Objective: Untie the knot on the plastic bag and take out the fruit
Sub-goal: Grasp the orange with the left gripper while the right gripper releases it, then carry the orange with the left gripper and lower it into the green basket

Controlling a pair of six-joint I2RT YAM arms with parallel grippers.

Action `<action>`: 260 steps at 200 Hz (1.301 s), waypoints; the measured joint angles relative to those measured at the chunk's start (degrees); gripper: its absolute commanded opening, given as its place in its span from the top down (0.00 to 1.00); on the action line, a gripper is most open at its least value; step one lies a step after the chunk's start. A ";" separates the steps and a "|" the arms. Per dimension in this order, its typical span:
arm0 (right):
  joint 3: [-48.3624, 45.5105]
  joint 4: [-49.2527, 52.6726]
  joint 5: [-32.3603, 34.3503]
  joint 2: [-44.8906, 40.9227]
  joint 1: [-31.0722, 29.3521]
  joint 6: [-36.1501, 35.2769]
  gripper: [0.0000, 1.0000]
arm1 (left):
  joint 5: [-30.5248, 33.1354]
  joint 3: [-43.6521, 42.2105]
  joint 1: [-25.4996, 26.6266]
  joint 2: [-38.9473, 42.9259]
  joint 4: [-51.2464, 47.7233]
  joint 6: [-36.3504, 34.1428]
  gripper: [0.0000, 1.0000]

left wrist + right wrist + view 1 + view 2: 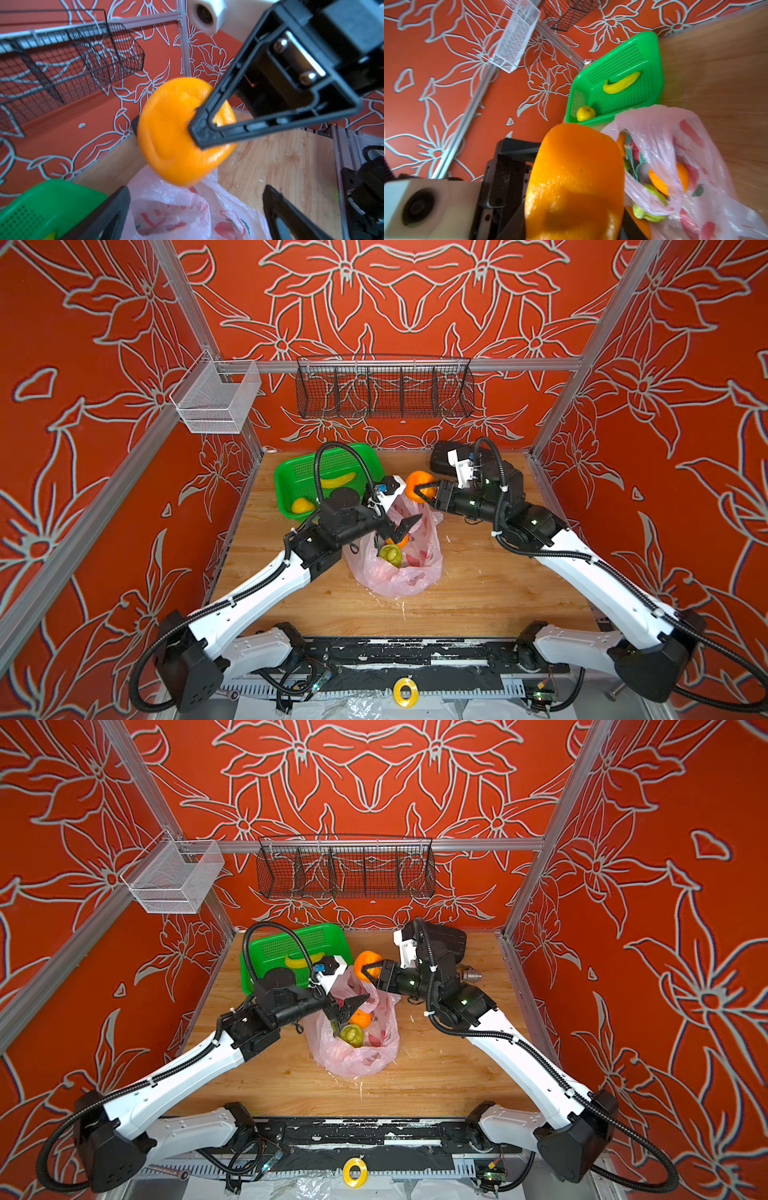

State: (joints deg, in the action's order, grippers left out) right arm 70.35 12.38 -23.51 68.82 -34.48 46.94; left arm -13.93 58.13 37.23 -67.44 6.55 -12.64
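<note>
- A wooden table [478, 593] is seen from above in both top views, with two robot arms reaching in from the near edge.
- The bag [415, 576] [365, 1060], thin pink plastic with red prints, lies crumpled near the middle of the table, its mouth gaping open toward the camera.
- Inside the mouth a green fruit [390, 554] [352, 1034] is seen, with a second orange [400, 541] [360, 1018] just behind it, touching it.
- The left gripper [405, 531] [351, 1013] is held over the bag's mouth, just above those two fruits; its jaws are spread wide and nothing is gripped.
- The right gripper [422, 491] [368, 971] is clamped on an orange [417, 480] [575, 178], which is held in the air just beyond the far edge of the bag.
- In the left wrist view that orange [176, 133] is shown pinched by a black finger, above the bag [166, 207].
- A green basket [282, 472] [658, 62] stands at the far left of the table, just beside the bag.
- In the basket a banana [338, 480] [620, 83] and a small yellow fruit [302, 506] [585, 113] are laid well apart.
</note>
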 measured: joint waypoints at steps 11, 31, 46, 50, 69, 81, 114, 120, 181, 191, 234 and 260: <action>0.00 -1.90 -1.79 0.09 0.59 1.40 0.54 | -0.46 1.75 -0.31 -1.79 2.08 -0.72 0.02; 0.00 -4.15 -4.04 0.09 1.44 3.28 0.54 | -1.51 3.67 -0.63 -3.69 5.18 -1.29 0.02; 0.00 -5.60 -5.33 0.09 1.81 4.39 0.54 | -2.73 5.07 -0.81 -4.81 6.82 -1.31 0.01; 0.00 -5.97 -5.73 0.09 1.86 4.74 0.54 | -3.06 5.44 -0.81 -5.09 7.23 -1.29 0.00; -0.17 -8.70 -7.41 0.09 2.23 6.73 0.54 | -4.70 7.30 -0.85 -6.49 8.63 -0.87 0.16; -0.48 -10.56 -8.28 0.04 2.34 8.09 0.54 | -5.14 8.26 -0.96 -7.17 9.38 -0.70 0.26; -0.90 -12.50 -8.90 0.04 3.15 10.32 0.54 | -6.10 8.94 -1.64 -8.66 11.56 -0.52 0.38; -1.01 -12.68 -8.92 0.04 3.28 10.54 0.53 | -6.23 9.01 -1.68 -8.81 11.72 -0.37 0.40; -2.36 -14.80 -9.03 -0.48 4.02 11.93 0.15 | -6.73 9.38 -1.18 -9.29 11.61 0.68 0.46; -2.71 -14.73 -8.81 -1.25 4.24 11.54 0.12 | -6.19 9.40 -1.18 -9.29 11.39 0.68 0.46; -7.13 -14.82 -4.09 -8.52 5.11 8.87 0.03 | -2.49 9.70 -3.45 -9.09 8.61 1.16 0.46; -9.64 -14.71 -1.01 -11.63 5.18 7.10 0.03 | 1.64 9.70 -6.86 -8.22 5.46 1.66 0.46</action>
State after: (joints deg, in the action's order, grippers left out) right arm 60.71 -2.33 -24.51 57.19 -29.30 54.04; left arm -12.29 67.83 30.37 -75.66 12.01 -10.98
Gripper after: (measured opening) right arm 0.971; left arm 0.665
